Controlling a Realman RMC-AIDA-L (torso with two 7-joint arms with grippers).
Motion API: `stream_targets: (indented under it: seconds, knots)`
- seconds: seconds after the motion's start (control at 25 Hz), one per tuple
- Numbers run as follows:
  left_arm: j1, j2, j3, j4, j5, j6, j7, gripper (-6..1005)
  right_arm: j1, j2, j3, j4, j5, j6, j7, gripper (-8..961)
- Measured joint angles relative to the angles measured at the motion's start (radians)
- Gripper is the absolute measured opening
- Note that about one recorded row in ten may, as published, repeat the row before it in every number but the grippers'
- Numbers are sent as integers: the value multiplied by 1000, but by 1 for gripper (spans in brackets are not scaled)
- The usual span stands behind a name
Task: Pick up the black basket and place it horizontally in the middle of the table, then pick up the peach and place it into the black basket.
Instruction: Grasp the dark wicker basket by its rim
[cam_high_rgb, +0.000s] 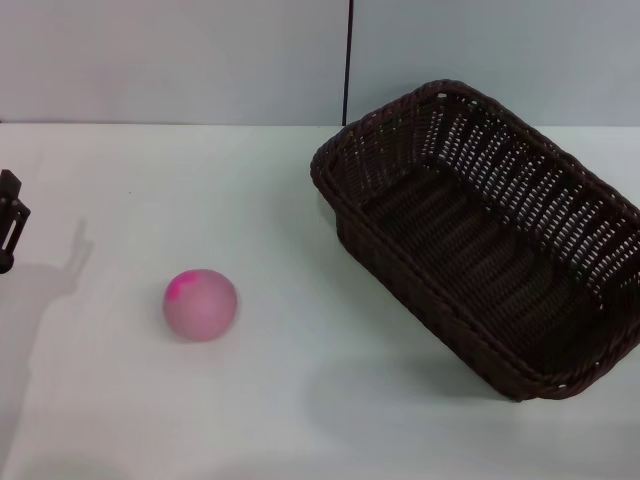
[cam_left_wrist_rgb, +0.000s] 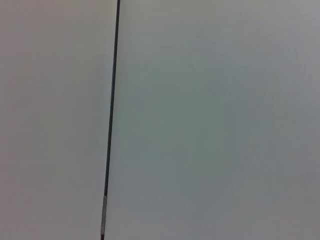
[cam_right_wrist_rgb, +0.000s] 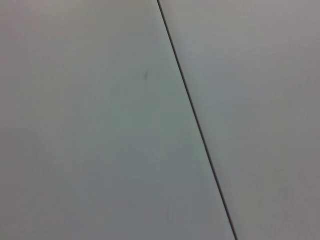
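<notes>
The left gripper (cam_high_rgb: 9, 222) shows only as a dark piece at the far left edge of the head view, raised above the table (cam_high_rgb: 150, 400) with its shadow falling on the white top beside it; how its fingers stand cannot be told, and it has hold of nothing that can be seen. The right gripper does not show in any view. Both wrist views show only a pale flat surface crossed by one thin dark line. The peach (cam_high_rgb: 200, 304) rests on the table to the left of centre, well apart from the left gripper, pale pink with a brighter magenta blotch on its upper left side. The black basket (cam_high_rgb: 480, 235) sits on the right half of the table, well apart from the peach, open side up and lying diagonally, one short end toward the back near the middle and the other toward the front right. Its woven floor is bare.
</notes>
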Motion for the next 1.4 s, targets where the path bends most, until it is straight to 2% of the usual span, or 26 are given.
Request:
stream_targets:
  seconds: [0.36, 0.52, 0.56, 0.64, 0.68, 0.72, 0.76, 0.8, 0.84, 0.88, 0.92, 0.96, 1.0, 1.04, 1.08, 1.12, 1.16, 1.2, 1.24, 1.28, 1.32, 1.36, 1.4]
  knots:
    - [-3, 0, 0, 2, -1, -1, -1, 807, -10, 1, 42, -1, 7, -30, 19, 680]
    - [-5, 0, 0, 9, -1, -2, -1, 804, -30, -6, 39, -75, -14, -23, 189, 680]
    - [-8, 0, 0, 13, -1, -3, -1, 803, -51, -10, 12, -217, -80, 39, 372, 680]
    - [-10, 0, 0, 13, -1, -5, -1, 802, -66, -14, 1, -392, -191, 130, 574, 680]
    - [-10, 0, 0, 13, -1, -5, -1, 801, -66, -14, 1, -392, -191, 130, 574, 680]
    - [-15, 0, 0, 13, -1, -10, -1, 801, -69, -17, 2, -490, -265, 162, 686, 679]
    - [-21, 0, 0, 13, -1, -15, -1, 800, -69, -23, 6, -660, -409, 195, 884, 679]
    - [-21, 0, 0, 13, -1, -15, -1, 799, -69, -23, 6, -660, -409, 195, 884, 679]
    - [-24, 0, 0, 13, -1, -18, -1, 799, -61, -29, 6, -852, -547, 188, 1085, 679]
    - [-27, 0, 0, 13, -1, -20, -1, 798, -61, -29, 6, -852, -547, 188, 1085, 679]
    - [-29, 0, 0, 13, 0, -21, -1, 797, -52, -31, 3, -954, -617, 181, 1183, 679]
    - [-31, -1, 0, 13, 0, -22, -1, 796, -27, -39, 0, -1118, -761, 151, 1373, 679]
    - [-31, -1, 0, 13, 0, -22, -1, 796, -27, -39, 0, -1118, -761, 151, 1373, 679]
    - [-31, -1, 0, 13, 1, -22, -1, 795, 18, -59, -1, -1268, -924, 85, 1556, 679]
    - [-31, -1, 0, 12, 2, -22, -1, 794, 18, -59, -1, -1268, -924, 85, 1556, 679]
    - [-30, -1, 0, 12, 2, -22, -1, 794, 50, -73, -2, -1324, -1003, 44, 1629, 679]
    - [-25, -1, 0, 10, 2, -21, -1, 793, 114, -101, -1, -1393, -1141, -35, 1715, 679]
    - [-25, -1, 0, 10, 2, -21, -1, 792, 114, -101, -1, -1393, -1141, -35, 1715, 679]
    - [-19, -2, 0, 8, 1, -18, -1, 792, 178, -133, -1, -1412, -1249, -102, 1770, 679]
    - [-14, -2, 0, 7, 1, -14, -1, 791, 178, -133, -1, -1412, -1249, -102, 1770, 679]
    - [-9, -2, 0, 6, 1, -12, -2, 790, 211, -146, -1, -1410, -1303, -138, 1793, 679]
    - [-2, -2, 0, 7, 1, -10, -6, 790, 268, -169, -8, -1391, -1393, -187, 1817, 679]
    - [-2, -2, 0, 7, 1, -10, -6, 789, 268, -169, -8, -1391, -1393, -187, 1817, 679]
